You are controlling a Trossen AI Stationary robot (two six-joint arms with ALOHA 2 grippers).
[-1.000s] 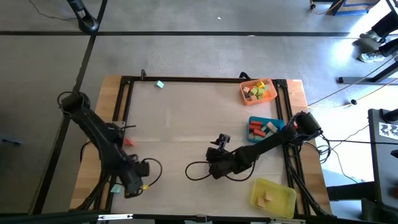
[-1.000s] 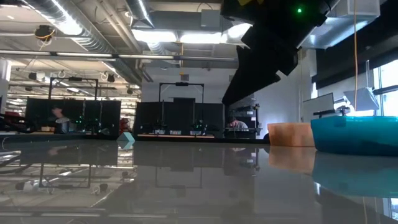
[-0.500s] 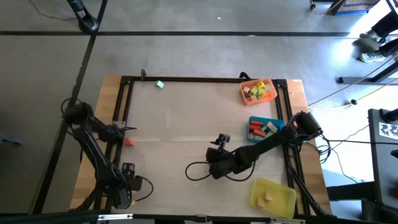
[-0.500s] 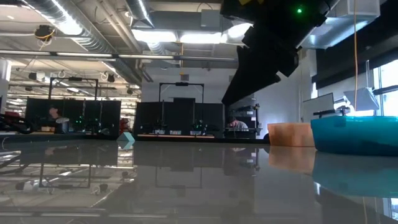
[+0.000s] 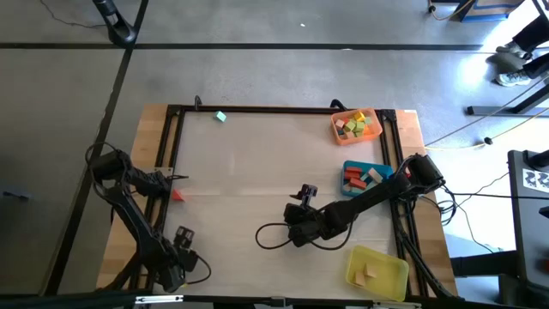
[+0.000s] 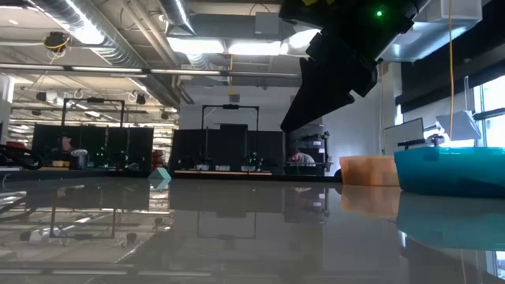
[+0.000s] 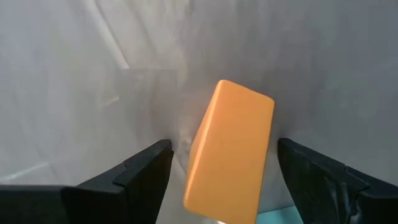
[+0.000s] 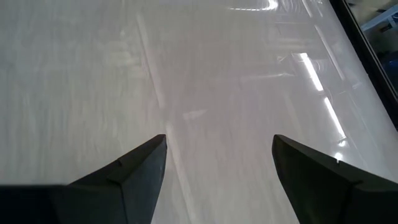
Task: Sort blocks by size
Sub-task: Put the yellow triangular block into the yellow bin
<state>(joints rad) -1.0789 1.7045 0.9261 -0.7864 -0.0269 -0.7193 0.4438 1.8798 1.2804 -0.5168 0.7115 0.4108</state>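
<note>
Orange tray (image 5: 341, 119) and blue tray (image 5: 352, 166) holding mixed blocks; yellow tray (image 5: 386, 276) with tan ones. Orange block (image 7: 230, 152) between wide-open left gripper (image 7: 224, 171) fingers, ungripped.

robotics lab, ceiling ducts (image 6: 118, 39), rigs (image 6: 229, 138)

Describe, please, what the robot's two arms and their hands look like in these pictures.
Both arms are dark, nearly black, built of jointed links. The left arm and right arm each trail a thin black cable looping on the table. The left hand and right hand each have two matte dark fingers with angular, wedge-like tips. A green light glows on the arm in the low view.
</note>
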